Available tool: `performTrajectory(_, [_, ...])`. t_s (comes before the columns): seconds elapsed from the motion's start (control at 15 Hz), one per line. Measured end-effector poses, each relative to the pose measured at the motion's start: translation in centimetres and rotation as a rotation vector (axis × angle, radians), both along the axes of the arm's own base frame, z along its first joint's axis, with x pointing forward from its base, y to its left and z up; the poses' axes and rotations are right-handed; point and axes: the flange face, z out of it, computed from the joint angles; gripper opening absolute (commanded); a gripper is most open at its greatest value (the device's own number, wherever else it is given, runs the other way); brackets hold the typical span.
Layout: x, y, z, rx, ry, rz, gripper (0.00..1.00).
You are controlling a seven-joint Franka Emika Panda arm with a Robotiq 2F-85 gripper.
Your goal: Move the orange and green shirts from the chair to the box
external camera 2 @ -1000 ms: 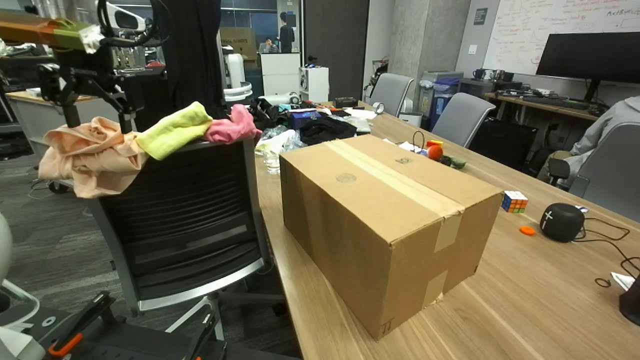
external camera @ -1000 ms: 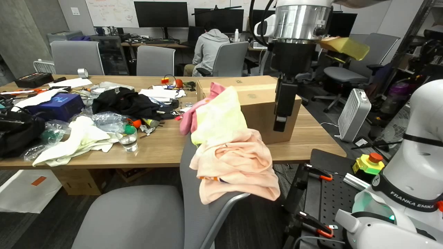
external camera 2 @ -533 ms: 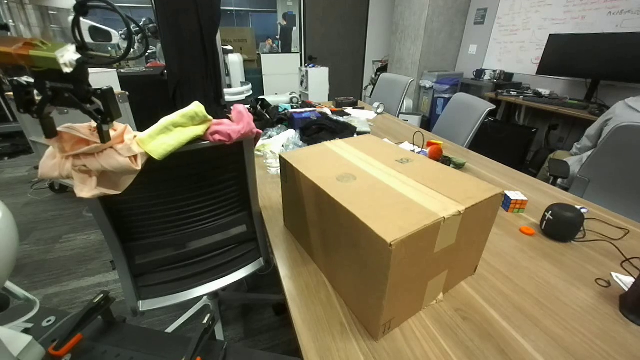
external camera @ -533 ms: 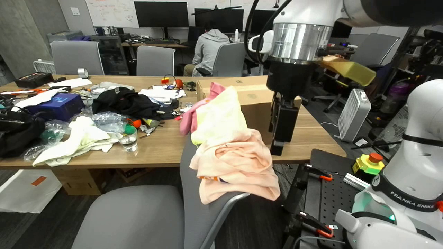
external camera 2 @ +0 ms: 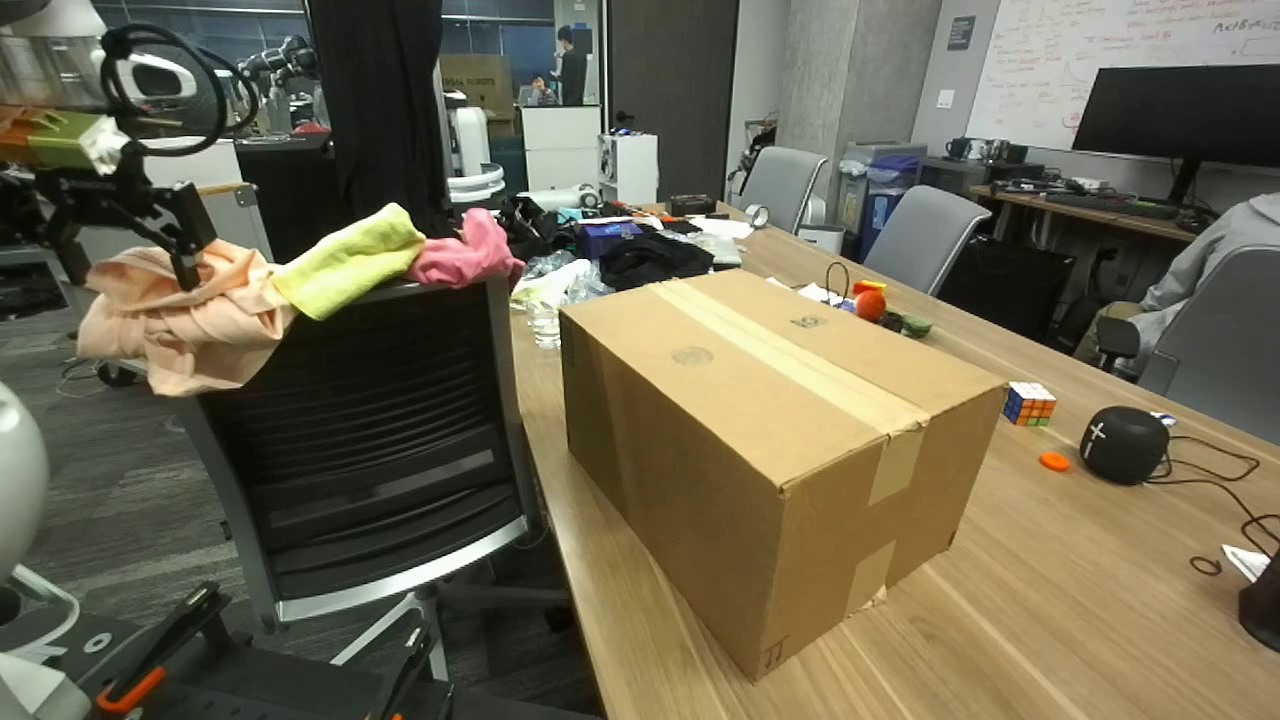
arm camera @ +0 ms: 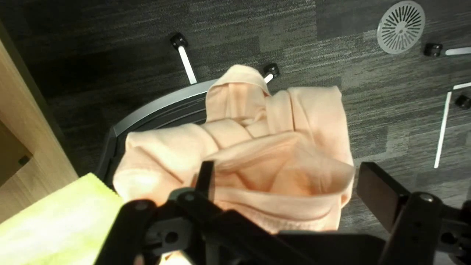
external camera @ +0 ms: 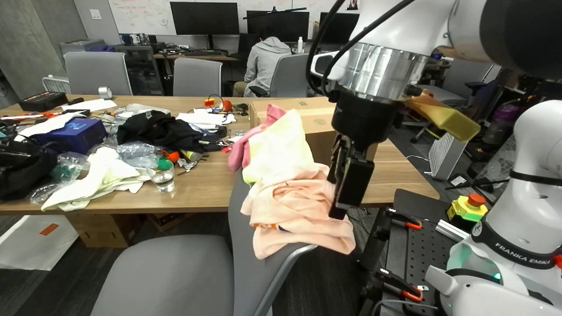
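Orange shirt (arm camera: pixel 254 151): heaped in loose folds at one end of the top edge of the chair (external camera 2: pixel 380 450)
Green shirt (external camera 2: pixel 350 262): yellow-green, draped along the same edge, between the orange heap and a pink cloth (external camera 2: pixel 468 252)
Gripper (arm camera: pixel 289 180): jaws spread apart, pointing down at the orange heap; whether they touch it cannot be told
Box (external camera 2: pixel 780 440): taped along its top, standing on the table (external camera 2: pixel 1050 600), near the chair
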Motion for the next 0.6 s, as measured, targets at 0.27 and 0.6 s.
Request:
performTrajectory(0.27, [-0.3, 0.9, -0.4, 0.029, -0.040, 0.013, 1.00])
performTrajectory(0.6, [-0.8, 1.3, -2.1, 0.036, -0.132, 0.035, 1.00])
